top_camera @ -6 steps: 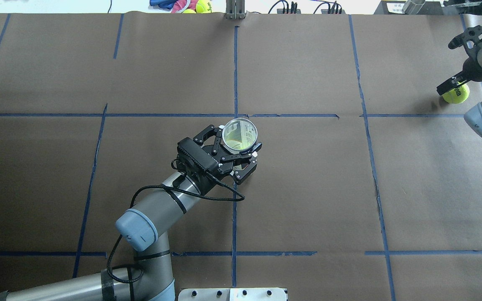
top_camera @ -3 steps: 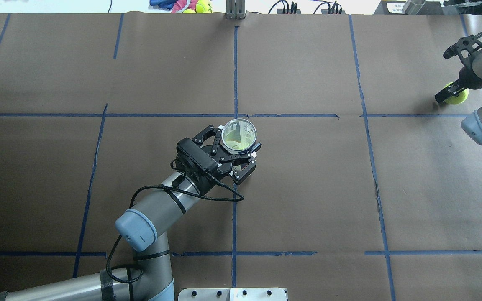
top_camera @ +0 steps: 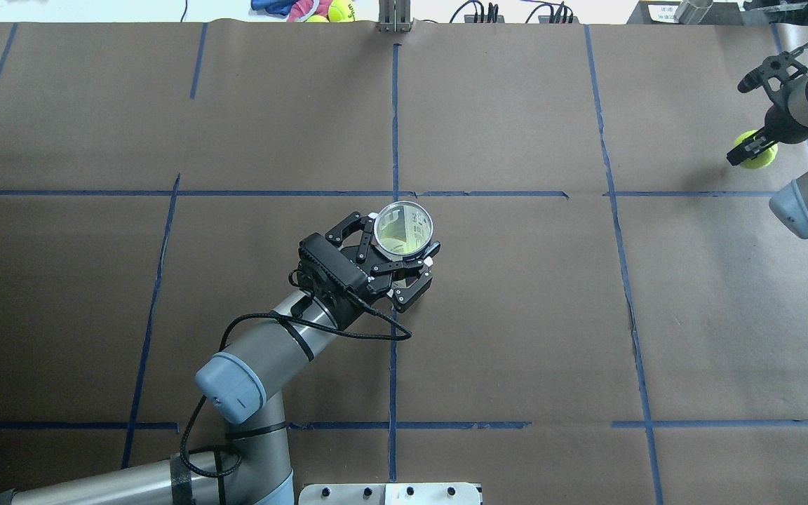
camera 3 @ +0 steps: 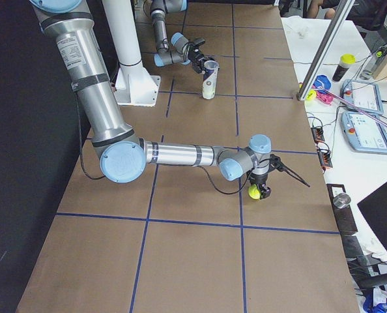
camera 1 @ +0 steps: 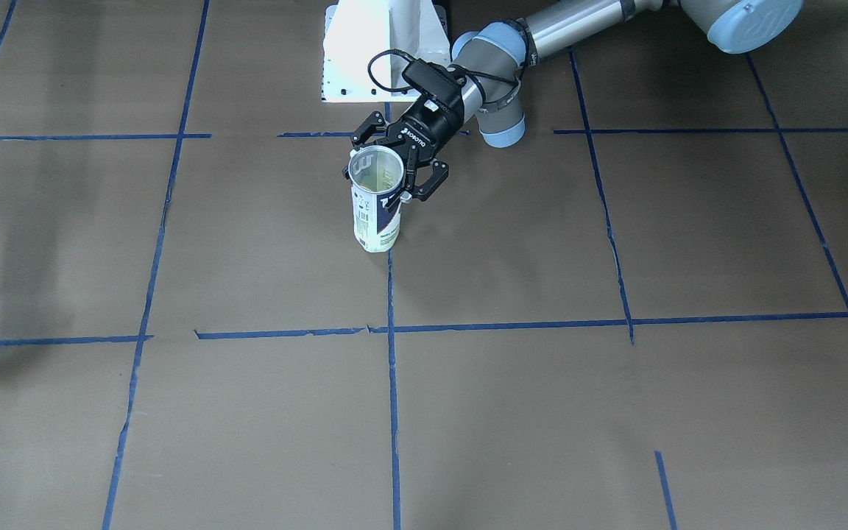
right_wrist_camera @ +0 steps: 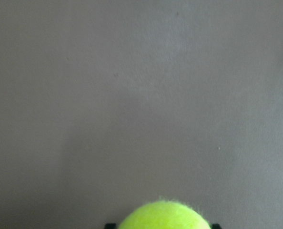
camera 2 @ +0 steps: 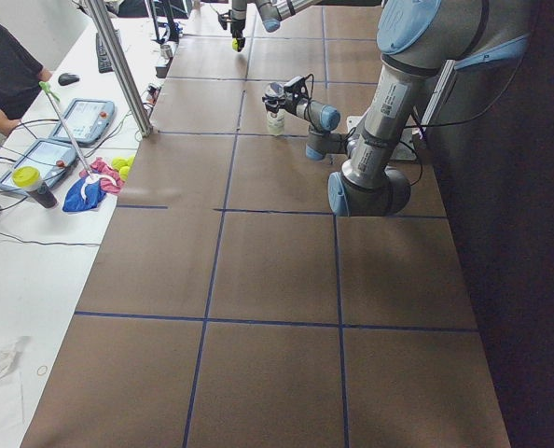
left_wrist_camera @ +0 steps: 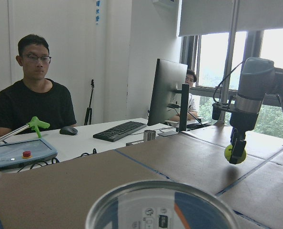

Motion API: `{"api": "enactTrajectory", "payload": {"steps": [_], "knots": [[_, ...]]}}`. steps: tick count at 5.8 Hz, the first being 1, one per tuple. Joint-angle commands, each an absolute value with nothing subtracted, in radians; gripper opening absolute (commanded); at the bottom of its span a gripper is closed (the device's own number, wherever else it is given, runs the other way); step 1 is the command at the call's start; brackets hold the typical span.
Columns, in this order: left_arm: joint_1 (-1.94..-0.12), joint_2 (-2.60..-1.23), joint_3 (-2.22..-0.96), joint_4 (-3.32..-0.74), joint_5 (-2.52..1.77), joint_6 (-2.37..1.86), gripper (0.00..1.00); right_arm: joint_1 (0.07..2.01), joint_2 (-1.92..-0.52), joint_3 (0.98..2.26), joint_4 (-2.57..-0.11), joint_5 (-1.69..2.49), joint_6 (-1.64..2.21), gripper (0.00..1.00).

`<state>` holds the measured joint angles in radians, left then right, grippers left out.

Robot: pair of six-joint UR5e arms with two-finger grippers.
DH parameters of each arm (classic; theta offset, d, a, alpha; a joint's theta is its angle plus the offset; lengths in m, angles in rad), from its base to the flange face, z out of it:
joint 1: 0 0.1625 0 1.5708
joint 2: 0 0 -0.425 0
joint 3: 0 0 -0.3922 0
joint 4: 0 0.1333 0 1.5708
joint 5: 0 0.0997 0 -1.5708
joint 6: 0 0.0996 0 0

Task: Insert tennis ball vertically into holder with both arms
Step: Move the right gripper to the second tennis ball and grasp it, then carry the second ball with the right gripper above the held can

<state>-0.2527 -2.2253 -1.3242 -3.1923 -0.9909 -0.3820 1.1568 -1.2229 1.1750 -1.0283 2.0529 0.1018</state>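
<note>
Nearest the robot's base, the left pincer [top_camera: 405, 237] is clamped round the holder [camera 1: 375, 218] just below its rim; the holder stands at the middle of the bench [top_camera: 516, 315], and neither has shifted to speak of in the last second. Its long axis runs straight up; the open mouth faces the ceiling and the base seems to sit on the paper, so it is ready to take a ball from above. Farther off, at the bench's right edge, the right pincer [top_camera: 745, 149] pinches the tennis ball [left_wrist_camera: 235, 154]. Over that second it has drifted a little inward and away with the ball, which the left wrist view shows hanging clear of the surface; I judge the pick done and the carry just begun, with the ball still well apart from the holder.
</note>
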Motion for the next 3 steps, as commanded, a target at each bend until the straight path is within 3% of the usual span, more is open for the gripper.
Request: {"api": "enactTrajectory", "payload": {"steps": [1, 3], "knots": [[-0.250, -2.224, -1.324, -3.192, -0.991, -0.382, 0.84, 1.160, -1.213, 1.480, -1.291, 2.052, 0.118, 0.00], [-0.250, -2.224, -1.324, -3.192, -0.991, -0.382, 0.84, 1.053, -1.137, 1.866, -1.612, 2.059, 0.374, 0.00]]}}
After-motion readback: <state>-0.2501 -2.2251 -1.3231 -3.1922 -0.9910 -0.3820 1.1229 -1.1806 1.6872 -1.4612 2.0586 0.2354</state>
